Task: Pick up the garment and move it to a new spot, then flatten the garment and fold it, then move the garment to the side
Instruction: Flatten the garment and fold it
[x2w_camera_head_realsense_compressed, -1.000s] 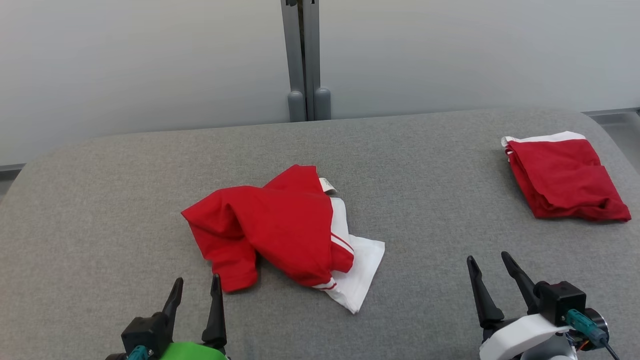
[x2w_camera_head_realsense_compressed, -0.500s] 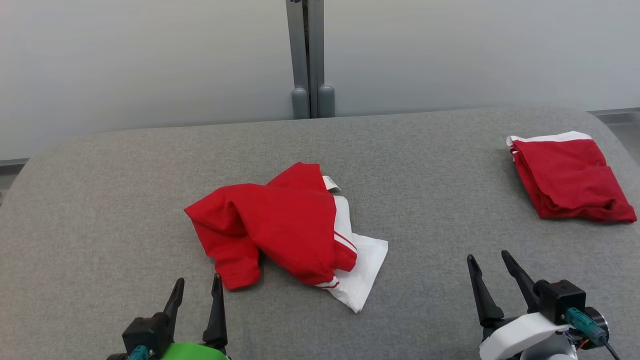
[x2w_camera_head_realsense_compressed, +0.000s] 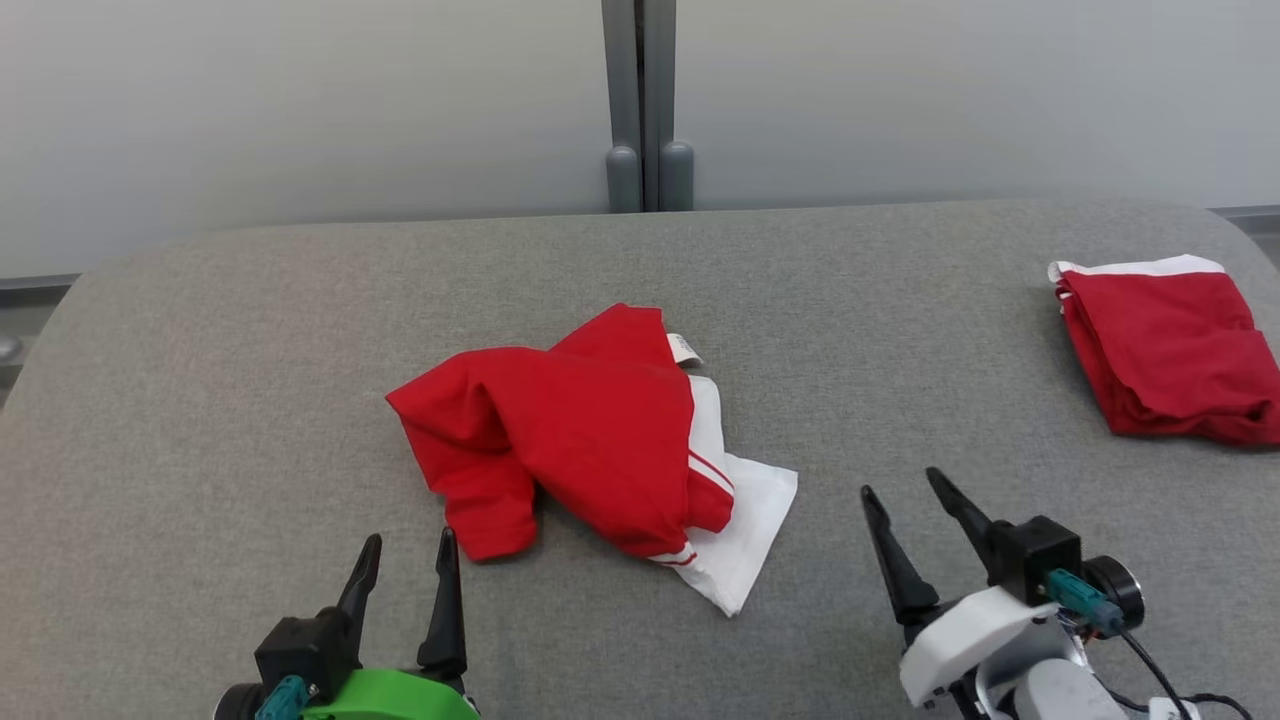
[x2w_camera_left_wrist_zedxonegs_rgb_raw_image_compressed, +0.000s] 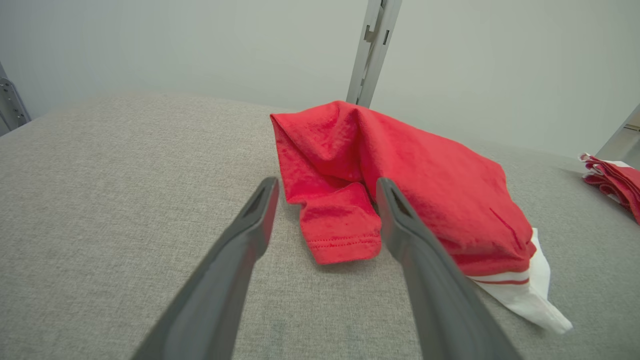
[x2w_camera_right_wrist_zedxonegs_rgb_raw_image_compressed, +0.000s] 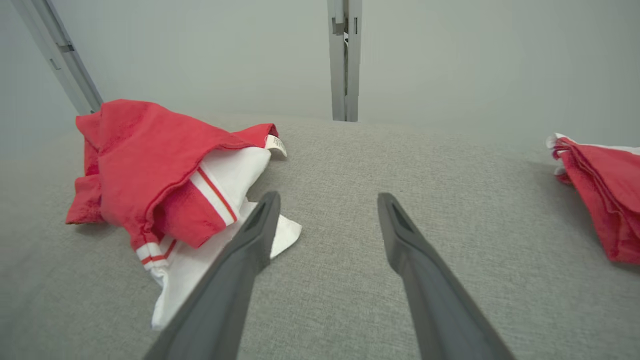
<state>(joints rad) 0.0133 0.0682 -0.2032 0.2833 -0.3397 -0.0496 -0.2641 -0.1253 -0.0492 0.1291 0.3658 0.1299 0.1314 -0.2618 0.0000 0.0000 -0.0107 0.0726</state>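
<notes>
Spreading across the head view is a wide grey counter (x2w_camera_head_realsense_compressed: 200, 400), covered in woven cloth, with rounded far corners. Behind it stands a plain pale wall (x2w_camera_head_realsense_compressed: 300, 100), split down the middle by an upright grey post (x2w_camera_head_realsense_compressed: 640, 100).

Near the middle of the counter lies the garment (x2w_camera_head_realsense_compressed: 570, 430), crumpled in a loose heap. It is mostly red, with a white panel (x2w_camera_head_realsense_compressed: 750, 520) edged by thin red stripes poking out at its near right side. A red hemmed end (x2w_camera_head_realsense_compressed: 490, 520) reaches toward the robot at the near left of the heap. At the right edge of the counter, well apart from the heap, a second red garment (x2w_camera_head_realsense_compressed: 1170, 350) with a white edge lies folded flat.

The left pincer (x2w_camera_head_realsense_compressed: 411, 535), on a green mount, is at the lower left. Its two dark fingers are spread wide and hold nothing. Its tips lie just beside the red hemmed end, and in the left wrist view that end shows between the two fingers; whether they touch it cannot be told.

The right pincer (x2w_camera_head_realsense_compressed: 900, 481), on a white mount at the lower right, is likewise spread wide and empty. It is over bare counter, near the white panel's corner, with its fingers slanting left.

A small white label (x2w_camera_head_realsense_compressed: 684, 348) sticks out at the garment's far edge.
</notes>
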